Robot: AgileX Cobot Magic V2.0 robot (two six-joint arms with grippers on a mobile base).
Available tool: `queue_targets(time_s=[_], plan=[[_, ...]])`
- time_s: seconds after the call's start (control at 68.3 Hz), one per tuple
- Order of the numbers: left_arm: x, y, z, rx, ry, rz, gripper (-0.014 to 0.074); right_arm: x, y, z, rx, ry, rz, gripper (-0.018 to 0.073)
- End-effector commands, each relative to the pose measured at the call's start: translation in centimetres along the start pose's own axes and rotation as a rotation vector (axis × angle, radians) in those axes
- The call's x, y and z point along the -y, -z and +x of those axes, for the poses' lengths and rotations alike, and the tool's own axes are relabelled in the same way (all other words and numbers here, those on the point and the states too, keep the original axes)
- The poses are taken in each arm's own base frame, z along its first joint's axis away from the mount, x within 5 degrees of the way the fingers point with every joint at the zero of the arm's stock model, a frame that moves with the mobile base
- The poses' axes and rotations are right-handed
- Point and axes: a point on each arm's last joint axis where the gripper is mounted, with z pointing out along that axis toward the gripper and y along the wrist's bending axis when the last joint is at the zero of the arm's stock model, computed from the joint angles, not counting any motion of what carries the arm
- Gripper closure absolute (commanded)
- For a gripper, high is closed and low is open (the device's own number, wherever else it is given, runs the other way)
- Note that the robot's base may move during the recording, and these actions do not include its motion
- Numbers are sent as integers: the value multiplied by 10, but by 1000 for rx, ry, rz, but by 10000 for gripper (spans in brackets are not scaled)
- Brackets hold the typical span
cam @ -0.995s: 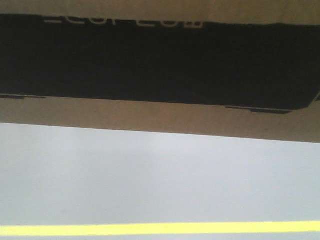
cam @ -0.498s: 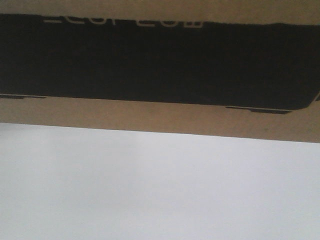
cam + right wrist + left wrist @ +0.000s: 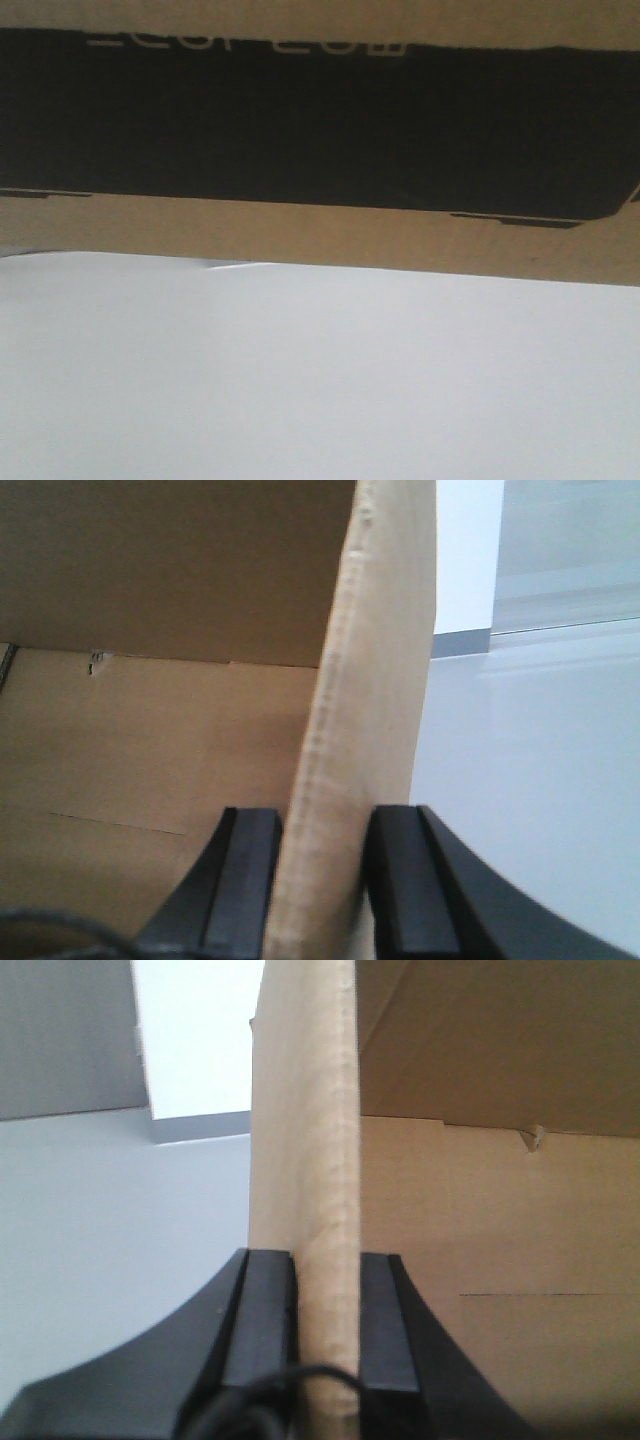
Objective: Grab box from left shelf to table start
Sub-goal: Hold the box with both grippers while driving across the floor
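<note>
The box [image 3: 320,235], brown cardboard with a wide black panel [image 3: 320,120] and white lettering cut off at the top, fills the upper half of the front view. Below it spreads the pale floor [image 3: 320,390]. In the left wrist view my left gripper [image 3: 326,1270] is shut on the box's upright cardboard wall [image 3: 310,1110], one black finger on each side. My right gripper [image 3: 325,815] is likewise shut on the opposite wall [image 3: 370,660]. Both wrist views look into the box's brown inside [image 3: 150,720]. The shelf is out of view.
A pale grey-white surface [image 3: 100,1240] lies outside the box on the left, with a grey panel [image 3: 65,1035] and a bright white area [image 3: 195,1030] beyond it. On the right side a pale surface [image 3: 540,780] ends at a grey ledge [image 3: 460,642].
The yellow stripe at the bottom of the front view has gone, and the pale floor still shows under the box. The box holds its place in the frame.
</note>
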Motion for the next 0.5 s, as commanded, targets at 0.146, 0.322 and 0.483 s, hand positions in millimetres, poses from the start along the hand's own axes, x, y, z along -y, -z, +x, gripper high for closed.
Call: queue_targets(time_s=[0.146, 0.322, 0.483], plan=[[7, 13, -23, 196, 77, 76, 693, -1, 7, -25, 211, 46, 13, 501], [7, 13, -23, 196, 77, 76, 693, -1, 7, -25, 210, 46, 13, 501], [7, 13, -23, 196, 77, 76, 693, -1, 7, -25, 211, 46, 13, 501]])
